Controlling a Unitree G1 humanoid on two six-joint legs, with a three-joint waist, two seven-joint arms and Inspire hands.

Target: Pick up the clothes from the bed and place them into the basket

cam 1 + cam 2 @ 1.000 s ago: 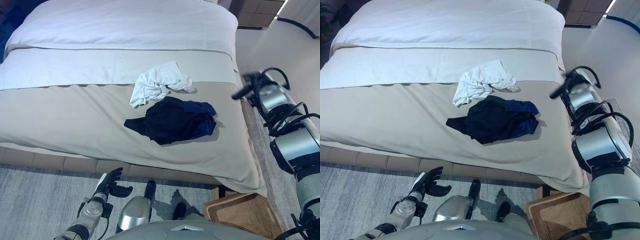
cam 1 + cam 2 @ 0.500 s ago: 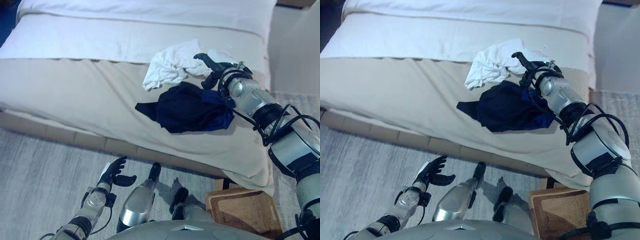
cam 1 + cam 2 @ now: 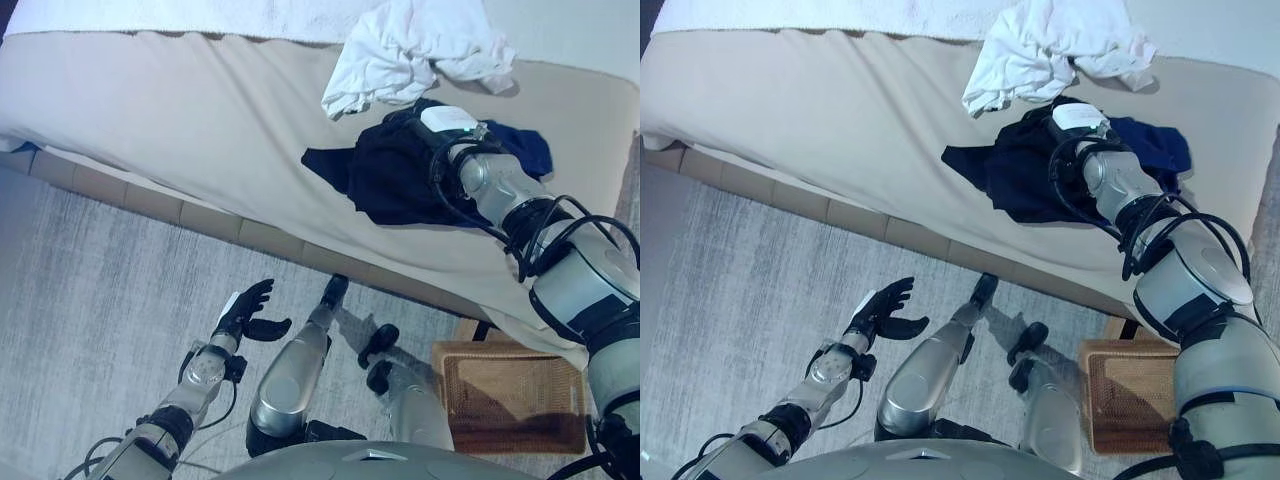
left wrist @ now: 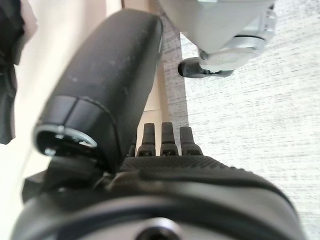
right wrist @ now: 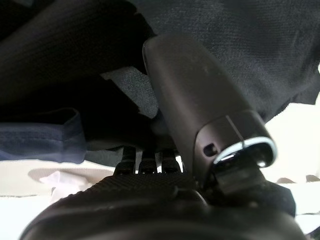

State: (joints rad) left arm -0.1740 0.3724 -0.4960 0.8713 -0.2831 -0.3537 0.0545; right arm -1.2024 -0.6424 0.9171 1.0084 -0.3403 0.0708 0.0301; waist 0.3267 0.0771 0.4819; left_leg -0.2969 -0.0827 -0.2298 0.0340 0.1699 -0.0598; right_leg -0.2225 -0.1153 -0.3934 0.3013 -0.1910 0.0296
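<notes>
A dark navy garment lies crumpled on the beige bed cover, and a white garment is bunched just beyond it. My right hand rests on top of the navy garment, open, with its fingers straight and pressed into the dark cloth and its thumb stretched out over it. Nothing is gripped. Over the floor, below the bed's edge, my left hand hangs open and empty. The wicker basket stands on the floor at the lower right, near the bed's corner.
The bed's padded base runs along the near edge. A grey rug covers the floor between me and the bed. White bedding lies at the far side.
The camera has tilted down and come nearer. My right hand has dropped from beside the white garment onto the navy one. The left hand stays low and open.
</notes>
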